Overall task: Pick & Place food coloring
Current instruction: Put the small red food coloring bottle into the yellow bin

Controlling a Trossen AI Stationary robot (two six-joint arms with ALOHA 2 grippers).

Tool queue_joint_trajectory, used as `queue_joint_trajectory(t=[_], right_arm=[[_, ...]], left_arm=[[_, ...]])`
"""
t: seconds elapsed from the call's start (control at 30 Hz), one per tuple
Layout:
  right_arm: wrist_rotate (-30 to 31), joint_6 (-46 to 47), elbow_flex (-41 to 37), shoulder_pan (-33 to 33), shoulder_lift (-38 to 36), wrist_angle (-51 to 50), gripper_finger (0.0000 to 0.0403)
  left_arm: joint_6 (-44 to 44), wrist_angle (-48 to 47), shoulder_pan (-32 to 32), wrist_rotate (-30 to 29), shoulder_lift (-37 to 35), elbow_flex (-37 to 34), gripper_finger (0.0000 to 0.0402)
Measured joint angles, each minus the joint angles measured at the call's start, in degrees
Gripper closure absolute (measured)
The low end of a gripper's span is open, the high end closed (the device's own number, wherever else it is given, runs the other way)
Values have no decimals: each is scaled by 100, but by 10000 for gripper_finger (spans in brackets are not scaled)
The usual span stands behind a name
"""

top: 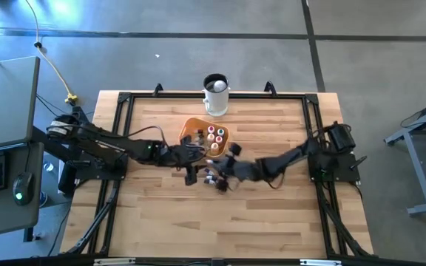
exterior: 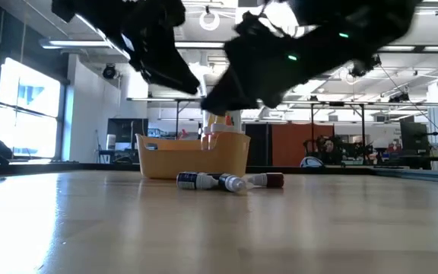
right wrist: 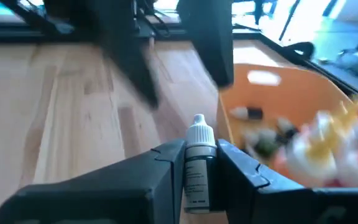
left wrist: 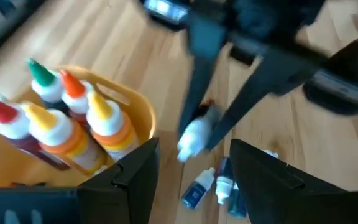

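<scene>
Bottle point(right wrist: 197, 163) tipped well over, clamped at mid-body in right jaws just beside bowl point(right wrist: 289, 87). Likely light, rigid, slick plastic; keep grip mid-body, below cap. Left jaws apart, empty, by bowl.

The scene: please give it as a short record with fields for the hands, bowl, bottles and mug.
right hand: shut on a white-capped bottle, beside the bowl
left hand: open, empty, near the bowl rim
bowl: orange, holds several upright bottles
loose bottles: lying on the table before the bowl
mug: white, behind the bowl
</scene>
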Motion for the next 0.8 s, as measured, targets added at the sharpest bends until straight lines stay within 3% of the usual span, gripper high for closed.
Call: queue_joint_trajectory(t=[0.1, 0.23, 0.43, 0.8], right_arm=[[-422, -35, 596, -363, 65, -837, 330], [-196, -381, 1355, -675, 203, -2076, 327], [-423, -1158, 2369, -1012, 614, -2910, 326], [-595, -1353, 3555, -1692, 1307, -4212, 323]], left_arm=[[-44, -102, -209, -432, -227, 0, 208], [-269, -679, -477, -1090, -596, 0, 208], [-750, -1657, -752, -1895, -900, 0, 208], [-1200, -2192, -758, -1910, -903, 0, 208]])
